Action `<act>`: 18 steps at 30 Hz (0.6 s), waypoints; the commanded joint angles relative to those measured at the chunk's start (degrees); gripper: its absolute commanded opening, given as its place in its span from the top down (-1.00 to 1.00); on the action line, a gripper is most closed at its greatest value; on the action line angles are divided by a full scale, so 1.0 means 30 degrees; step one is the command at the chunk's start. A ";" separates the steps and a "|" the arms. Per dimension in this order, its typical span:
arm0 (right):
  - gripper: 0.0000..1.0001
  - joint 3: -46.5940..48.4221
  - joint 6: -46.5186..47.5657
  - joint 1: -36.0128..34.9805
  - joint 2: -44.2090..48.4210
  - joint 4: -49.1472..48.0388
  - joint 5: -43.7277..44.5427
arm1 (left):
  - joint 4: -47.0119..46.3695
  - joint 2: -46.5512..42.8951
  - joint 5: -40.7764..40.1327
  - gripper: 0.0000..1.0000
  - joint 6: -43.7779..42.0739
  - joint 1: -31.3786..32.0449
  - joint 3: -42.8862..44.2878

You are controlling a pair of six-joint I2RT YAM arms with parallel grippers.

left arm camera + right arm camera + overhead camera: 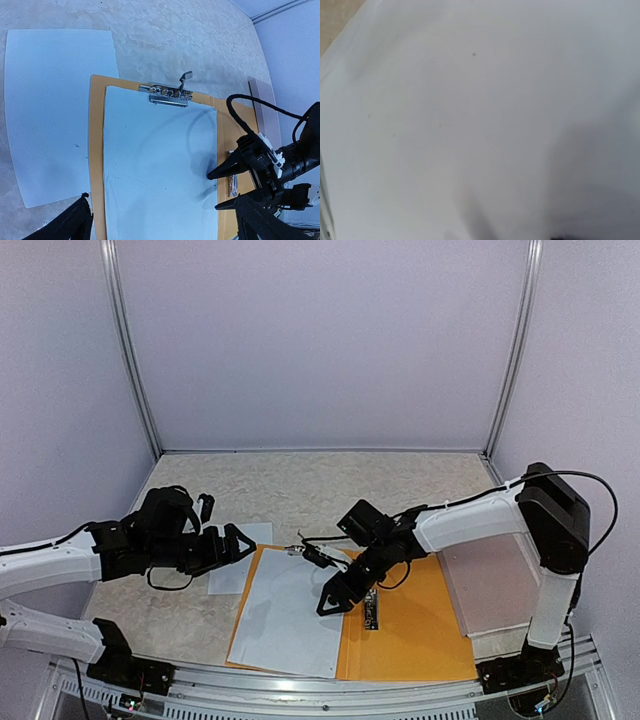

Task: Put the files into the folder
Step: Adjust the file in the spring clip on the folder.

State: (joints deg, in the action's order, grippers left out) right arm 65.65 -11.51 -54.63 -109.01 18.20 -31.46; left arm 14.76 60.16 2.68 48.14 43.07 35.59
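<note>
The folder [420, 630] (orange, opened flat) lies on the counter [300, 490], one of the files [290, 615] on its left leaf, a loose sheet [235, 565] just left of it, the left hand [226, 526] spread wide above that sheet, the right hand [335, 608] with jaws parted at the filed page's right edge, and the metal clip [170, 94] at that page's top.

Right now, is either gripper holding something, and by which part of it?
Nothing is held. The left gripper is open near the loose sheet; the right gripper stands open over the sheet in the folder.
</note>
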 commanded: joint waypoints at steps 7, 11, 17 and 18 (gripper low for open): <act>-0.17 0.0780 0.0684 0.0130 -0.0333 0.1341 0.0928 | 0.0207 0.0270 0.0260 -0.92 -0.0256 -0.0118 -0.0205; -0.18 0.1037 0.0701 0.0112 -0.0410 0.1302 0.0732 | 0.0048 0.0451 0.0482 -0.92 -0.0246 -0.0118 -0.0179; -0.27 0.1347 0.0419 0.0133 -0.0140 0.0768 0.0492 | -0.0117 0.0698 0.0572 -0.93 -0.0490 -0.0118 -0.0135; -0.30 0.1434 0.0362 0.0134 0.0038 0.0674 0.0548 | -0.0168 0.0757 0.0572 -0.93 -0.0618 -0.0118 -0.0057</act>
State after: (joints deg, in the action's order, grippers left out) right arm 68.16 -10.20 -54.57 -109.34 20.91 -29.71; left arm 14.98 61.56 3.90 47.92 43.07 35.59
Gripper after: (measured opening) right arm 0.630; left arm 0.961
